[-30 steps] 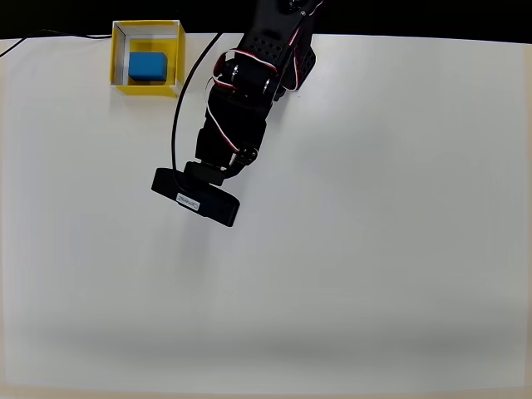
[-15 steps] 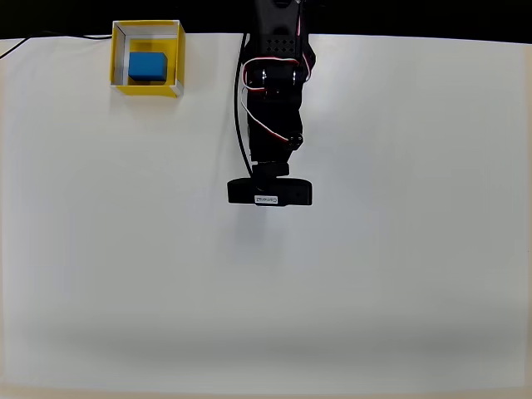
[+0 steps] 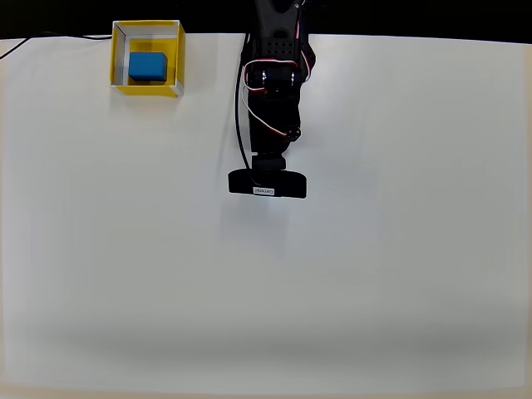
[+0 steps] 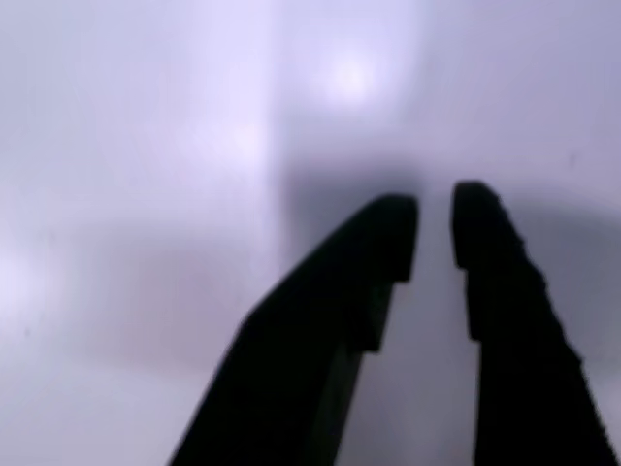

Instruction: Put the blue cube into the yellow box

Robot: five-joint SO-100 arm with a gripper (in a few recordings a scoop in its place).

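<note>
The blue cube (image 3: 148, 66) lies inside the yellow box (image 3: 146, 89) at the table's far left corner in the overhead view. It rests flat on the box floor. The black arm (image 3: 273, 100) reaches straight down the picture from the far edge, well to the right of the box, and its wrist camera (image 3: 268, 184) covers the gripper from above. In the wrist view my gripper (image 4: 434, 228) hangs over bare white table. Its two dark fingers stand almost together with a narrow slit between them and hold nothing.
A white table (image 3: 374, 274) fills the overhead view, with a black strip beyond its far edge. A thin black cable (image 3: 25, 41) runs in at the far left corner near the box.
The arm has swung away from the box, from pointing lower-left to pointing straight down the picture, and then drew back slightly. The cube stayed in the box.
</note>
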